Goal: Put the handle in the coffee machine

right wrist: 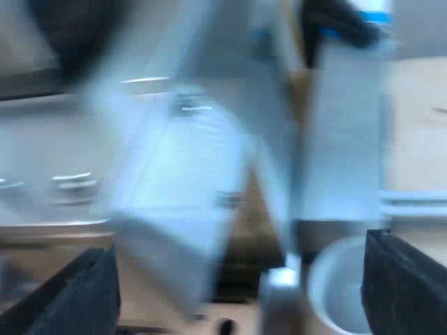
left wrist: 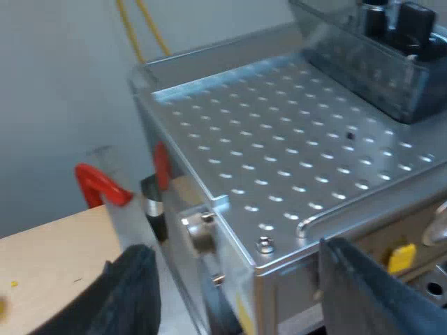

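Note:
My left gripper (left wrist: 236, 250) hovers open over a top corner of the espresso machine (left wrist: 279, 160), one black finger (left wrist: 129, 293) off the machine's side and the other over its front edge. Nothing is held between them. The clear bean hopper (left wrist: 380, 59) stands on the perforated top plate. Beside the machine's side I see a dark stub with a metal ring (left wrist: 154, 209) and a red bit (left wrist: 161, 164) above it. My right gripper (right wrist: 239, 246) is open with nothing in it, facing blurred metal machine parts (right wrist: 70, 185). A white mug (right wrist: 339, 289) sits close to one of its fingers.
A red curved piece (left wrist: 101, 185) sticks up at the wooden table's (left wrist: 49, 269) edge near the wall. A yellow tag (left wrist: 401, 257) shows on the machine's front. The pale blurred shape in front of my right gripper is the machine's metal corner and side.

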